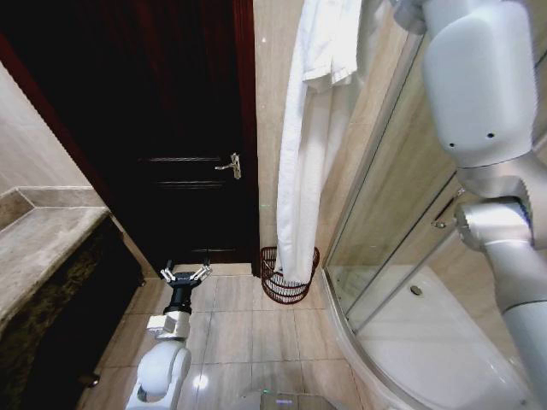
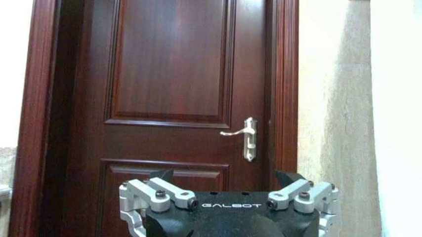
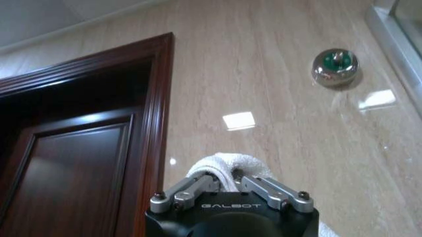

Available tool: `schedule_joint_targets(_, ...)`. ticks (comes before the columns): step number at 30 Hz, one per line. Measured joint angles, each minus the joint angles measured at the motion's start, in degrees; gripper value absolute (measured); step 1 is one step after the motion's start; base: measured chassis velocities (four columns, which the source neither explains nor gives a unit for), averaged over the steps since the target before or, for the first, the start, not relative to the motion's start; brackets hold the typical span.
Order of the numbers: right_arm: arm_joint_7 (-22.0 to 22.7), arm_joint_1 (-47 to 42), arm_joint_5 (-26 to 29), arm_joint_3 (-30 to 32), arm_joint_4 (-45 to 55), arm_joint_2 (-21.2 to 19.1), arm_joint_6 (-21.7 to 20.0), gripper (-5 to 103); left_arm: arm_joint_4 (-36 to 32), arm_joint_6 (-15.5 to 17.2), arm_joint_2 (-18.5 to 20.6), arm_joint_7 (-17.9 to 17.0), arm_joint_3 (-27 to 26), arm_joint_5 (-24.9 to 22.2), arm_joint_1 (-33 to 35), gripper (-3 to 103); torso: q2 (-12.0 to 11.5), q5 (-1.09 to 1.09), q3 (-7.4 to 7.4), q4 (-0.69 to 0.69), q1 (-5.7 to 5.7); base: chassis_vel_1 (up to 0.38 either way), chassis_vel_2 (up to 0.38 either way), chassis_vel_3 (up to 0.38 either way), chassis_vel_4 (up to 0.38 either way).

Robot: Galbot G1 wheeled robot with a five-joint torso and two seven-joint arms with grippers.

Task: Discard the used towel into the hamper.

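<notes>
A long white terry towel (image 1: pixel 308 128) hangs in soft folds down the beige stone-look wall just beside the dark red-brown panelled door (image 1: pixel 179 128), and its lower end dips into the hamper (image 1: pixel 275 286), a small openwork wire basket with thin vertical bars and a rounded front that stands on the pale glossy floor tiles against the wall, near the foot of the door frame. From the right wrist view, the right gripper (image 3: pixel 228 180) is clenched on a bunched fold of the towel (image 3: pixel 228 165), its metal fingers (image 3: pixel 197 187) pressed against the fluffy cloth high up beside the top corner of the door frame (image 3: pixel 158 98); a round chrome fitting (image 3: pixel 335 66) sits on the wall farther from the door. The right arm's smooth grey-white shell (image 1: pixel 479 85) rises on the side of the towel away from the door, in front of the curved glass shower screen (image 1: pixel 385 213). The left gripper (image 1: pixel 185 275) is held low in front of the door, well apart from the hamper, its black-and-silver fingers (image 2: pixel 155 192) spread apart and holding nothing. It faces the door's moulded panels and the curved silver lever handle (image 2: pixel 245 134).
</notes>
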Motion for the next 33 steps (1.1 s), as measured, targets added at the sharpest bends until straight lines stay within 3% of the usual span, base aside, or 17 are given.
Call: schedule_joint_targets(33,3.26,-4.23,4.06,-0.88,5.3,-1.66,-0.7,7,0.71,-0.24,-0.1,0.38,0.44,-0.01,-0.86,100,-0.01,0.01,-0.01,-0.01,-0.02,-0.045,0.049,0.045,-0.049)
